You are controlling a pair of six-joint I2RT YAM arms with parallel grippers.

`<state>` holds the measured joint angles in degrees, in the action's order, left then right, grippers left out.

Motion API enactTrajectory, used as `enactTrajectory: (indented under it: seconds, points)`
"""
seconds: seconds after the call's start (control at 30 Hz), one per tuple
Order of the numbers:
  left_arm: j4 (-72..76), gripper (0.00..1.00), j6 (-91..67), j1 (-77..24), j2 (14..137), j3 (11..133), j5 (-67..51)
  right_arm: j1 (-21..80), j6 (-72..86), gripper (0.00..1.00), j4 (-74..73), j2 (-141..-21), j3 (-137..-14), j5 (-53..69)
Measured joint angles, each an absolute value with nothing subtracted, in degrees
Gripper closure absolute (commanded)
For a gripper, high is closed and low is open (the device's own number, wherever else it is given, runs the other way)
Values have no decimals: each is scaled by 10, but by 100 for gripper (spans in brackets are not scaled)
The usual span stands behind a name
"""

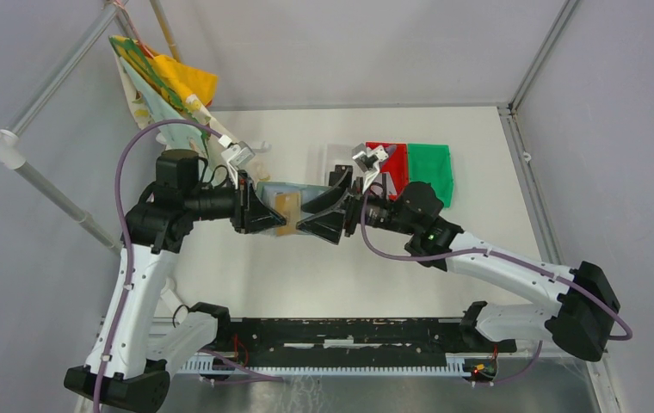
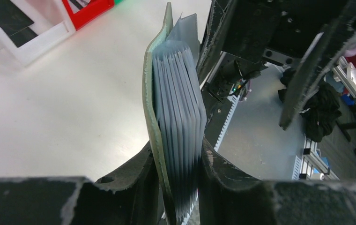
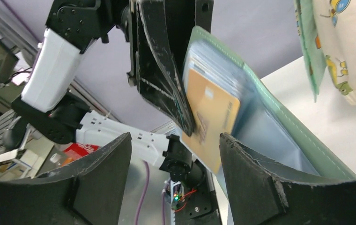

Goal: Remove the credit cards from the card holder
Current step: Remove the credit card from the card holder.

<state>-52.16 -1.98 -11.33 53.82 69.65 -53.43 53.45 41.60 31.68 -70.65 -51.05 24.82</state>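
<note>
My left gripper (image 1: pixel 272 215) (image 2: pixel 178 159) is shut on the grey-green card holder (image 1: pixel 282 189) (image 2: pixel 153 108), held above the table with its clear plastic sleeves fanned between the fingers. A tan-gold credit card (image 1: pixel 287 215) (image 3: pixel 211 117) sticks halfway out of the holder (image 3: pixel 279 122). My right gripper (image 1: pixel 308 221) (image 3: pixel 176 145) faces it from the right, open. The card's free end lies between its fingers, close to the right one, with no contact visible. In the left wrist view a black card (image 2: pixel 7 16) lies in the white bin (image 2: pixel 45 40).
Behind the grippers stand a white bin (image 1: pixel 334 159), a red bin (image 1: pixel 395 168) (image 2: pixel 89 9) and a green bin (image 1: pixel 431 172) in a row. A patterned cloth bag (image 1: pixel 164 82) (image 3: pixel 340 51) hangs at the back left. Metal frame posts run along the table's edges.
</note>
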Motion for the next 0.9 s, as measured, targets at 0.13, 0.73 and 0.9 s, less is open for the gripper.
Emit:
enactTrajectory:
  seconds: [0.13,0.73,0.9]
  points:
    - [-525,98,-16,-113,538,703,-568,521,442,30,352,-683,-470,277]
    - [-509,98,-34,-113,538,706,-629,507,539,41,494,-742,-449,353]
    - [-487,98,-52,-109,541,706,-630,496,567,42,544,-775,-462,379]
